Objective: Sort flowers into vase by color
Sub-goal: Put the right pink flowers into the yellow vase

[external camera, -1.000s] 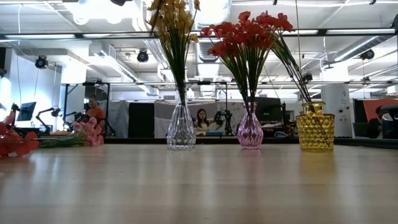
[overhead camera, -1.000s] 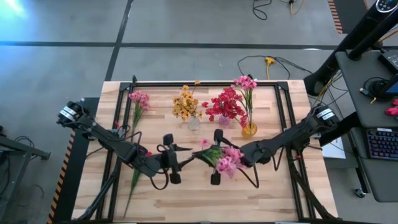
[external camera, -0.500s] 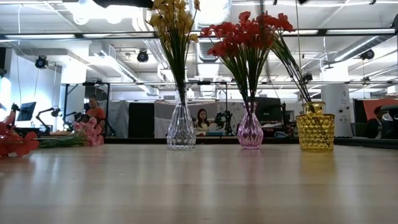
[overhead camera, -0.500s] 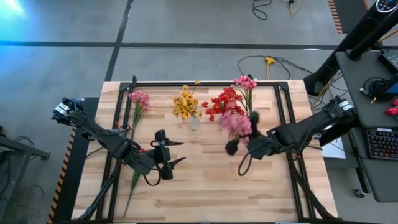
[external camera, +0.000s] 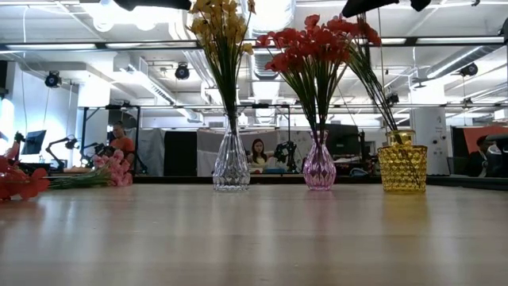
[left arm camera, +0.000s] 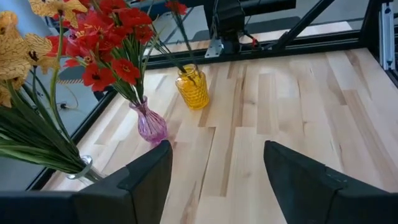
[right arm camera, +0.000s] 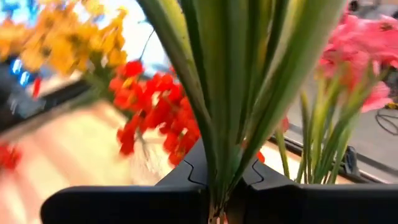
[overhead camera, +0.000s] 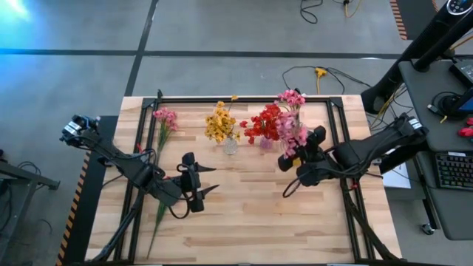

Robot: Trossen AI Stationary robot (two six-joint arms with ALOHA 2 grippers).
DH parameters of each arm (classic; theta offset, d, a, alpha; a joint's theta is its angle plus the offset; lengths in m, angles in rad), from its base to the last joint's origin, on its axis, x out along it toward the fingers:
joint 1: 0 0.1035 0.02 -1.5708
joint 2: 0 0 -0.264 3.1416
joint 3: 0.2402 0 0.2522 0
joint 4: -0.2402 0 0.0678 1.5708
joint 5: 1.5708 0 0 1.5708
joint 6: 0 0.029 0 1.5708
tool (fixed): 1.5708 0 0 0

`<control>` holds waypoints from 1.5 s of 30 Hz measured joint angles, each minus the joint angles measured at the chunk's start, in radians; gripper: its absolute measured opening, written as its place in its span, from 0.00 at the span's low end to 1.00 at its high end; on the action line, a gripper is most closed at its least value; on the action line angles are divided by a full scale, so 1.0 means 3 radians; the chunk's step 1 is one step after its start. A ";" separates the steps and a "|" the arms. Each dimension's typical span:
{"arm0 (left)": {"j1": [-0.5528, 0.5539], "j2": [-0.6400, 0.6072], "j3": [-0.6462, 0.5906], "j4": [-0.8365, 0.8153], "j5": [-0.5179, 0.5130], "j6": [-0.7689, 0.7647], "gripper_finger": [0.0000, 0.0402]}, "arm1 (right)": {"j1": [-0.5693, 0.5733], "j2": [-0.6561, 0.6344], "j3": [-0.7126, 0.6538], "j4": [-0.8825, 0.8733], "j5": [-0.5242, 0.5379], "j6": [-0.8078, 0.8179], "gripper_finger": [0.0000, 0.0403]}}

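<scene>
Right arm carries a pink sprig toward the gold vase.

In the high view the right gripper (overhead camera: 295, 164), fingers pinching the stems of a pink sprig (overhead camera: 293, 134), sits between one and two o'clock above the surface (overhead camera: 244, 222), just beside the gold vase (external camera: 402, 167). To do this well, I judge the stems should be stood upright and centred over the vase mouth before lowering, keeping clear of the red flowers (overhead camera: 266, 123) next door. The left gripper (overhead camera: 201, 179) waits near centre, fingers spread and empty. The right wrist view shows the clamped green stems (right arm camera: 230, 93), which the overhead hides; the low view shows the yellow flowers (external camera: 221, 32) and a loose pink sprig (external camera: 111, 168) lying at nine o'clock.
</scene>
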 joint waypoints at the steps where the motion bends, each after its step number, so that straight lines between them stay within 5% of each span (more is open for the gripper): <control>1: 0.0000 0.0000 0.0000 -0.0010 0.0000 0.0000 0.59 | -0.0009 -0.0002 0.0044 -0.0070 -0.0098 -0.0044 0.03; 5: 0.0001 0.0004 0.0000 -0.0014 -0.0001 0.0000 0.59 | -0.0081 0.0002 0.0262 -0.0391 -0.0583 -0.0082 0.03; 9: 0.0006 0.0008 0.0000 -0.0034 -0.0003 0.0000 0.58 | -0.0160 0.0017 0.0459 -0.0951 -0.0605 0.0049 0.03; 26: 0.0006 0.0009 0.0000 -0.0091 -0.0005 0.0000 0.58 | -0.0173 -0.0255 0.0228 -0.1168 0.0220 0.0343 0.03; 45: 0.0006 0.0009 0.0000 -0.0089 -0.0007 0.0001 0.58 | -0.0173 -0.0262 -0.0434 -0.1086 0.0377 0.1190 0.03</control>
